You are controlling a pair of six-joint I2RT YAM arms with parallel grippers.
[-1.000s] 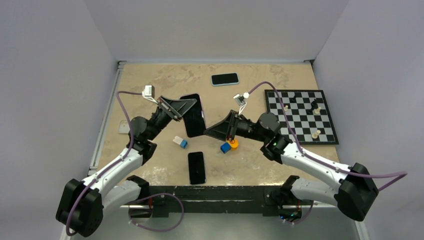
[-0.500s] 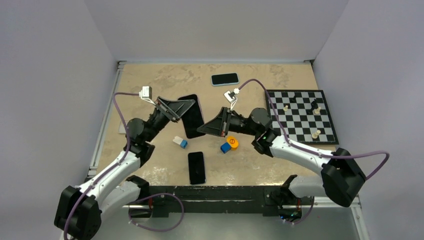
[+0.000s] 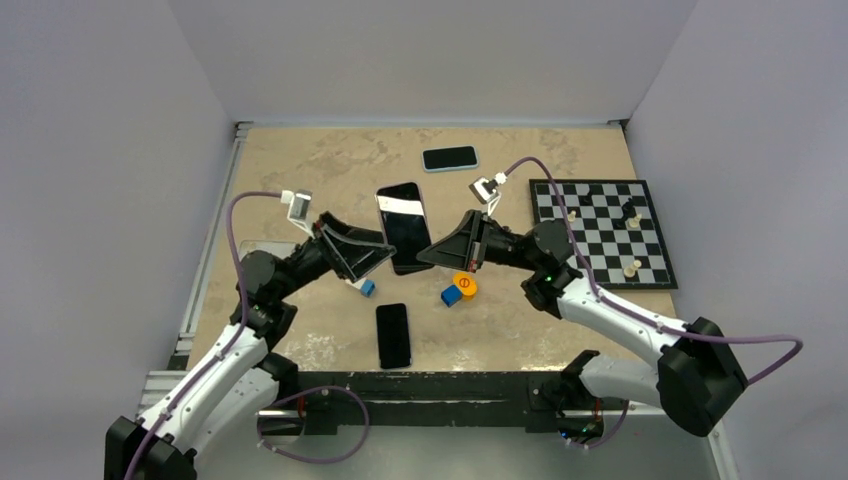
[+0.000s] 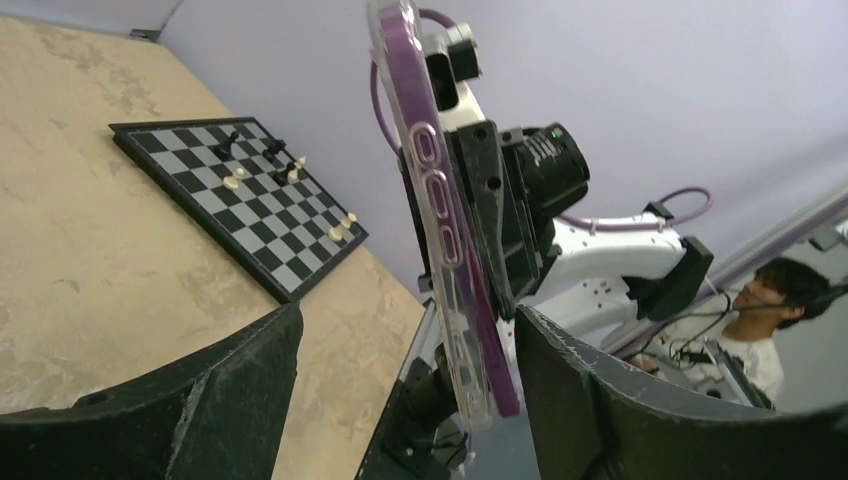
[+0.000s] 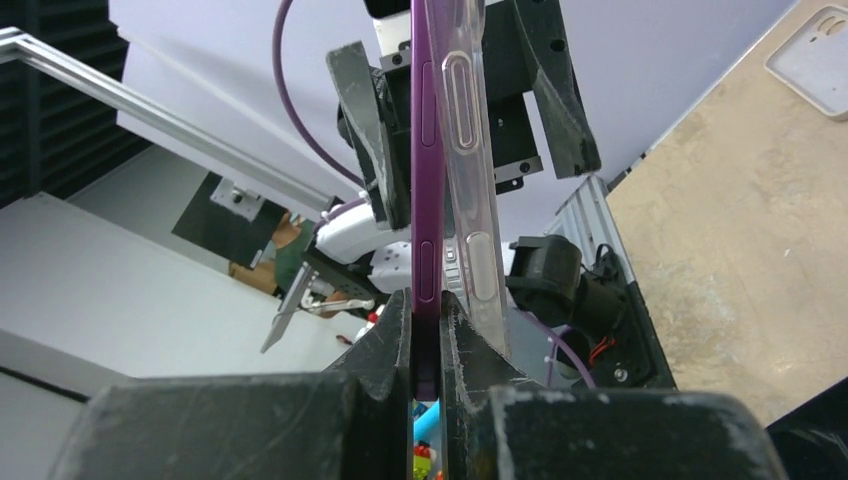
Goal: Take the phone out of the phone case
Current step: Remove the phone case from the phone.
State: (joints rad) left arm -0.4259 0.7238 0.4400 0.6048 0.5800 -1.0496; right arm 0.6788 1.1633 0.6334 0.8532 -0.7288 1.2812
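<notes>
One purple phone (image 3: 403, 225) sits mid-frame above the desk (image 3: 300, 165), pinched edgewise by the right end effector (image 5: 428, 320), its clear case (image 5: 470, 150) peeling away alongside. The left end effector (image 4: 405, 312) is spread open around both.

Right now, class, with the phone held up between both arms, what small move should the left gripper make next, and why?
Probably close the left gripper on the clear case. The right gripper is shut on the purple phone, the case gapes away from it there, and the left jaws stand open around both.
</notes>
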